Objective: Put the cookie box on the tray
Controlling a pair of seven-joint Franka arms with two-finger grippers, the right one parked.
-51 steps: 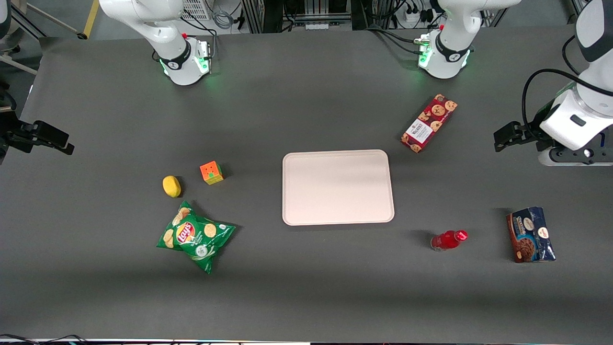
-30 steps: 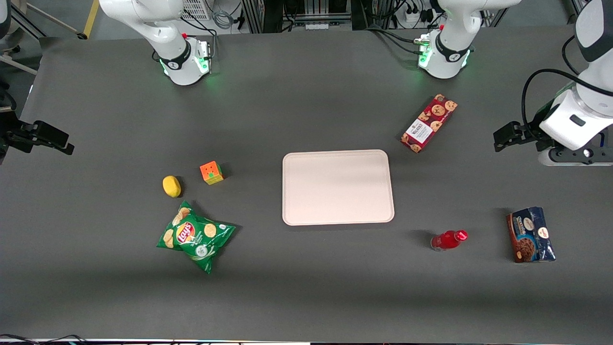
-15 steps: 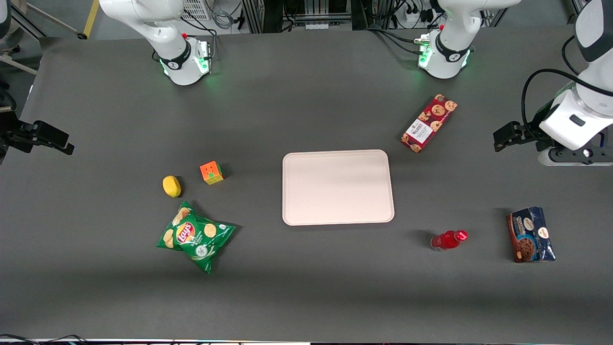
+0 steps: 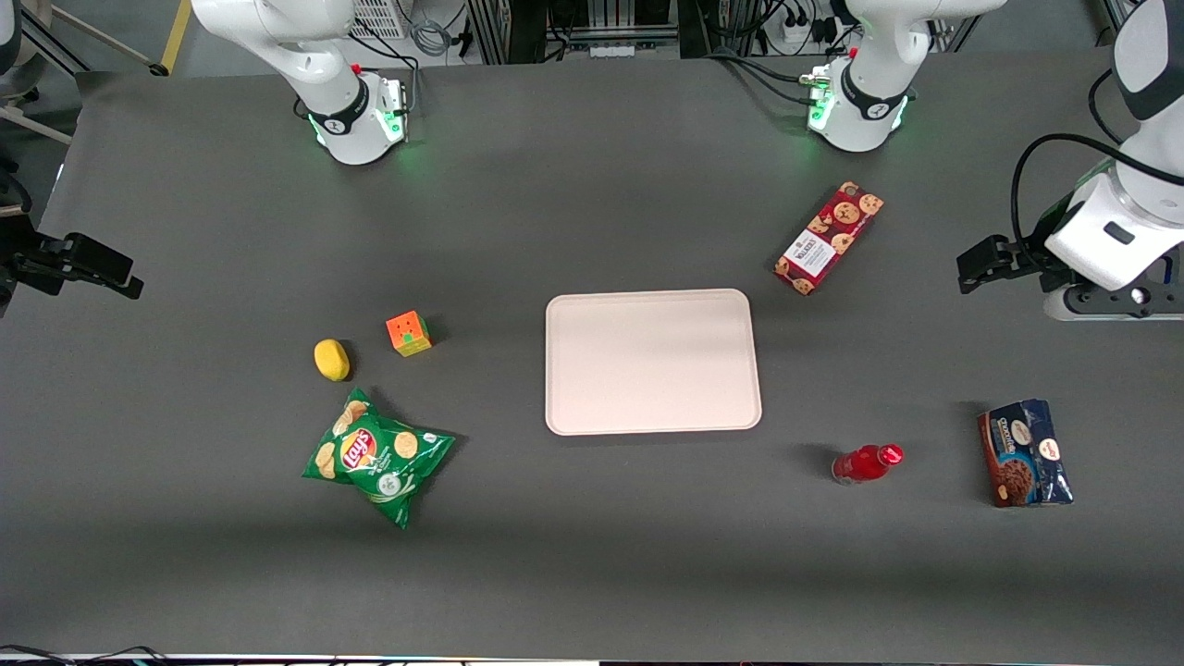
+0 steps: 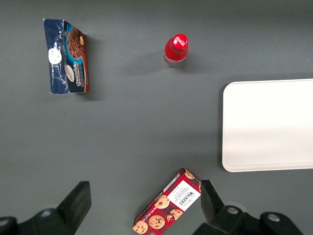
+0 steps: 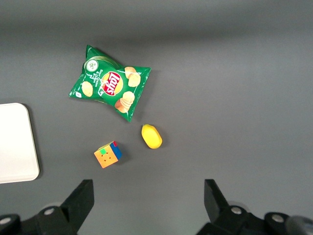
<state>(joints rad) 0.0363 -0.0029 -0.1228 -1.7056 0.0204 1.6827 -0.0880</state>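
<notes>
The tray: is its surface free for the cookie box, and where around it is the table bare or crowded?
The tray holds nothing, so the cookie box fits anywhere on it. The table is bare between tray and front camera. Toward the working arm it is busier: red bottle and red box flank the path. The open gripper hangs high above the table, near the red box.
</notes>
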